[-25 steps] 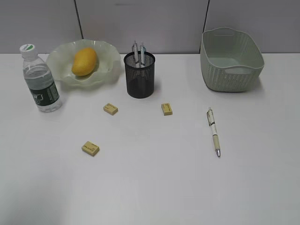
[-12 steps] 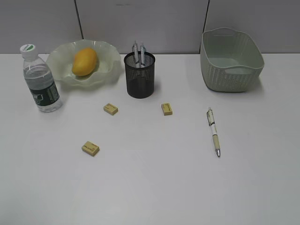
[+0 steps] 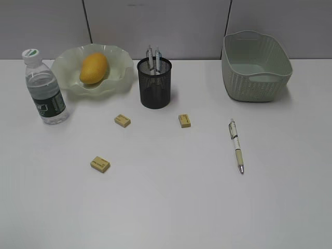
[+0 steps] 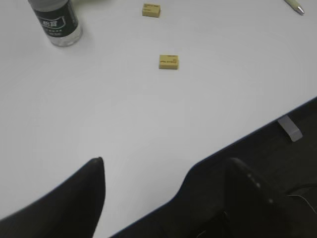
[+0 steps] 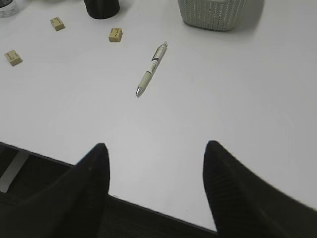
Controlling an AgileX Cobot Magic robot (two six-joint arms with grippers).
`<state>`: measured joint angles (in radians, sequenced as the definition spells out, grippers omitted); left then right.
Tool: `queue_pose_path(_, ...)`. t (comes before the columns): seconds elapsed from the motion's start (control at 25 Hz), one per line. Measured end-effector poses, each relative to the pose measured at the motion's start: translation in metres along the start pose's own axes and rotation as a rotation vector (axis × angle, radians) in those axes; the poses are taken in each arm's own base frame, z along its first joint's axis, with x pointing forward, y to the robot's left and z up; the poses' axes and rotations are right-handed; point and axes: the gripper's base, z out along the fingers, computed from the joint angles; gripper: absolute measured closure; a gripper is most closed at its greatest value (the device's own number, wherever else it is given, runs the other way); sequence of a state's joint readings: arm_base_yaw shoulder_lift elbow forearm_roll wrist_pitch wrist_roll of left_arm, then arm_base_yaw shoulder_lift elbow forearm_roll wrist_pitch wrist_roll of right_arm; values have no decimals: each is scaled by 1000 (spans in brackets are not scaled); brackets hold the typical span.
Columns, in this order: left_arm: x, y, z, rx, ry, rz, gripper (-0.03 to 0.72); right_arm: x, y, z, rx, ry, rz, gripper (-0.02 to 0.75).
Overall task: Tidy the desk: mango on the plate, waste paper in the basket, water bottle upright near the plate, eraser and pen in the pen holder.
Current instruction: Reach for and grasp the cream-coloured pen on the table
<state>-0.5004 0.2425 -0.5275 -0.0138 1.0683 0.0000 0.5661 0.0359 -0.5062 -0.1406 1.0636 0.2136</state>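
Both grippers, left (image 4: pixel 163 198) and right (image 5: pixel 156 186), hang spread and empty at the desk (image 3: pixel 171 207) edge. Loose pen (image 3: pixel 236 146) lies right of the pen holder (image 3: pixel 154 83); approach across its barrel, mid-length.

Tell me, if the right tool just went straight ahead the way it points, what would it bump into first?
Most likely the pen: it lies on the desk ahead of the open right tool, slightly left of centre. Beyond it stands the basket. Depth is hard to judge, so the tool may pass beside the pen.
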Motion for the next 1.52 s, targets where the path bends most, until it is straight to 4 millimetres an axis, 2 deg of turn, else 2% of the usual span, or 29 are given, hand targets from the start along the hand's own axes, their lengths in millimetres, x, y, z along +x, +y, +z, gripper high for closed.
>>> queue_pose_path(0.24,0,-4,-1,47,-5,46,127,0,0,0,0,0,0,260)
queue_pose_path(0.44,6,-4,-10,25,-75,43,143,0,0,0,0,0,0,260)
queue_pose_path(0.64,12,-3,-19,-67,-143,-19,151,0,0,0,0,0,0,260)
queue_pose_path(0.88,12,-2,-19,-200,-147,-113,151,-1,0,1,1,7,51,260)
queue_pose_path(1.0,12,-1,-19,-253,-146,-151,155,-7,2,8,11,57,83,260)
queue_pose_path(1.16,12,-1,-19,-300,-146,-184,155,-27,8,31,25,151,75,260)
queue_pose_path(1.28,12,-1,-19,-305,-146,-188,155,-44,15,59,31,221,59,260)
queue_pose_path(1.52,12,-1,-19,-305,-145,-187,156,-69,30,135,47,417,37,260)
